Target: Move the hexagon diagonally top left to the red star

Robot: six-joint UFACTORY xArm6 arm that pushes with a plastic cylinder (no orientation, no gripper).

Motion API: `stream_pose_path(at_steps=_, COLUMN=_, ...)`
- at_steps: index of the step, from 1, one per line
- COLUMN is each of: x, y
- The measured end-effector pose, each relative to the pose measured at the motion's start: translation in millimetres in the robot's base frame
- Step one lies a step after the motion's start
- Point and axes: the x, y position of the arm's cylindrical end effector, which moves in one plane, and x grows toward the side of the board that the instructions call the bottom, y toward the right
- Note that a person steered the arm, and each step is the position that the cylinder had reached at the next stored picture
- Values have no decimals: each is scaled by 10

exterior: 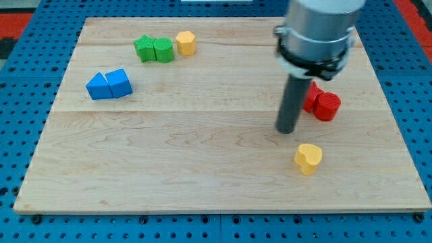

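My tip [287, 130], a jawless rod tool gripping nothing, stands left of the red star [310, 101]. It should circle behind the far yellow hexagon [185, 42], then push it steadily rightward and down across the counter [202, 169].

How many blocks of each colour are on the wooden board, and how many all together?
Blue: 2, a triangle-like block and another blue block touching it.
Green: 2, a star-like block and its green neighbour.
Yellow: 2, a hexagon and a heart.
Red: 2, a cylinder and a block partly hidden behind my rod.
Total: 8 blocks.
My tip is left of the red pair.
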Motion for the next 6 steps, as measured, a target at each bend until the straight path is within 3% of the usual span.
stream_pose_path(at_steps=1, x=695, y=207)
stream_pose_path(at_steps=2, x=644, y=949)
stream_pose_path(at_steps=3, x=831, y=758)
stream_pose_path(at_steps=4, x=200, y=-605)
stream_pose_path(at_steps=5, x=-848, y=-1462)
stream_pose_path(at_steps=6, x=-1843, y=-886)
